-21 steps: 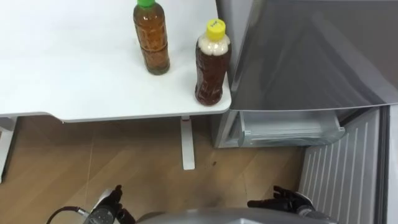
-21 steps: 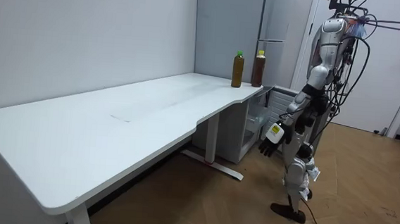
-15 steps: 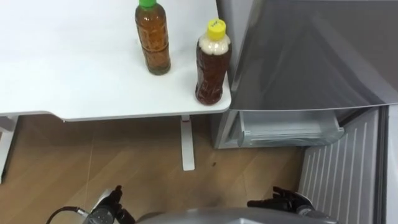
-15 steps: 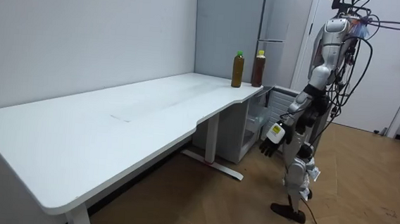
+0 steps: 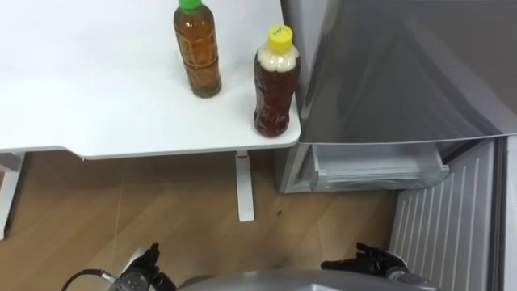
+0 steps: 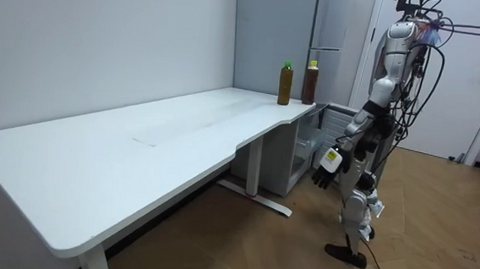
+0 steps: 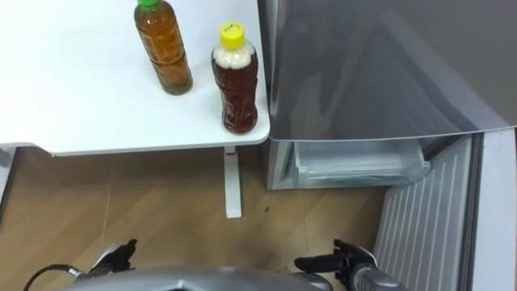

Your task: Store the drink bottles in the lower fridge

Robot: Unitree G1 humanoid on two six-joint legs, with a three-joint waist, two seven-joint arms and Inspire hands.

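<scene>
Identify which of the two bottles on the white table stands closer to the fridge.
The yellow-capped bottle, at the corner of the table beside the fridge; the green-capped bottle stands further left.

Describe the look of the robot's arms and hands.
The left robot hand and right robot hand have slim black fingers on silver-grey metallic wrists. A dark cable loops beside the left wrist. In the room view the arms are silver-grey with dark joints, and one hand carries a small white tag.
</scene>
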